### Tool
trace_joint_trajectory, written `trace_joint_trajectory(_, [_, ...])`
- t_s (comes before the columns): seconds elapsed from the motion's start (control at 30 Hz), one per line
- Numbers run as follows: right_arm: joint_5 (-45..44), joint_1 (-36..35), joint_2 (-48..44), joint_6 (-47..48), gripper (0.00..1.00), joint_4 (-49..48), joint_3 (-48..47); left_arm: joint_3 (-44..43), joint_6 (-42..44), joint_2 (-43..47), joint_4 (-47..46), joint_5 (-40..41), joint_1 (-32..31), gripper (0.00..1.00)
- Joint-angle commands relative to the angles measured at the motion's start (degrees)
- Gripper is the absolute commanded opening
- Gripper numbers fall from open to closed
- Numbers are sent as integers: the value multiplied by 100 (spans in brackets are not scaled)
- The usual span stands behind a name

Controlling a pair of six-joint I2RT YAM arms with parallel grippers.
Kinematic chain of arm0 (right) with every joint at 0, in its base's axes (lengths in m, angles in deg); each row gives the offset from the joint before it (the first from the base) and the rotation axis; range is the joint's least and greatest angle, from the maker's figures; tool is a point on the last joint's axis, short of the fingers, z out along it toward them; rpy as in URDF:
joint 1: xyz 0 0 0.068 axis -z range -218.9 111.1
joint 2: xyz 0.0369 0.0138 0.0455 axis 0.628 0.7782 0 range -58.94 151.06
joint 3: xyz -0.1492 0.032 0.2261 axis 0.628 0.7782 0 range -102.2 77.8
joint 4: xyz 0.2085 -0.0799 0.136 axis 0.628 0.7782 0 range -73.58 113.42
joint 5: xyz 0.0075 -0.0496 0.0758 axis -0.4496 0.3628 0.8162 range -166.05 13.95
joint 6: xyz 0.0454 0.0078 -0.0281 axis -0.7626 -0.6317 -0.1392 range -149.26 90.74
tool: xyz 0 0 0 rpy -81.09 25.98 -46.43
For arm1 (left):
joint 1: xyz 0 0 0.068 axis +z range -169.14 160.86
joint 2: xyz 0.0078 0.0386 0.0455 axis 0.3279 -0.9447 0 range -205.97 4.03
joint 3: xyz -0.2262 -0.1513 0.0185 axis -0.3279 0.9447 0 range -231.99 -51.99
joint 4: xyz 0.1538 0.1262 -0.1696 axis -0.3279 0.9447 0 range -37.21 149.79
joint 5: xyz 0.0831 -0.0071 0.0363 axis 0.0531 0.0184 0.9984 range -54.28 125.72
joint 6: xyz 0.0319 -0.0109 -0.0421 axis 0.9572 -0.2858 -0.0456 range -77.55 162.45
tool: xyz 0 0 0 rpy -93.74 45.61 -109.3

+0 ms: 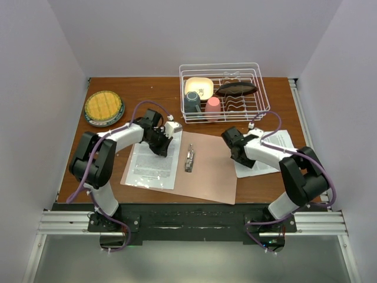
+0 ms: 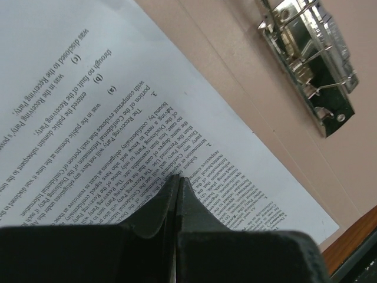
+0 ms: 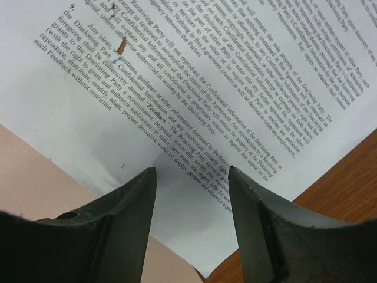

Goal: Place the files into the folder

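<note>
From overhead I see the folder [image 1: 209,177] lying open and flat on the counter [image 1: 147,88], with its clip [image 1: 189,159] along the spine. Behind it at the far edge stands a rack [image 1: 224,88].

My left arm has its elbow up at the left side. The forearm reaches inward to the right and the wrist is bent down over the far right part of the left sheet [image 1: 150,168]. That sheet lies on the folder's left leaf. On the wrist camera the left claw [image 2: 178,178] has its fingers pressed together, tips down on the printed text. I cannot tell whether any paper is caught between them. The clip [image 2: 309,62] shows just beyond the sheet's edge, on bare pink card.

My right arm mirrors it, with the elbow out at the right, the forearm angled in to the left and the wrist tipped down by the folder's right edge. The right claw [image 3: 191,171] has its fingers spread apart with nothing between them, poised over the near corner of the right sheet [image 3: 235,71]. That sheet rests mostly on the counter to the right of the folder. One edge of it overlaps the pink leaf [image 3: 35,177].
</note>
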Motion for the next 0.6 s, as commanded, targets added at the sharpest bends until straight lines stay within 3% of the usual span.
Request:
trace_joint_trajectory(0.0, [65, -383, 277, -26, 57, 46, -242, 101, -11, -167, -164, 357, 42, 0])
trace_joint_trajectory(0.57, [364, -1640, 199, 817, 51, -288, -189, 136, -12, -246, -32, 524, 42, 0])
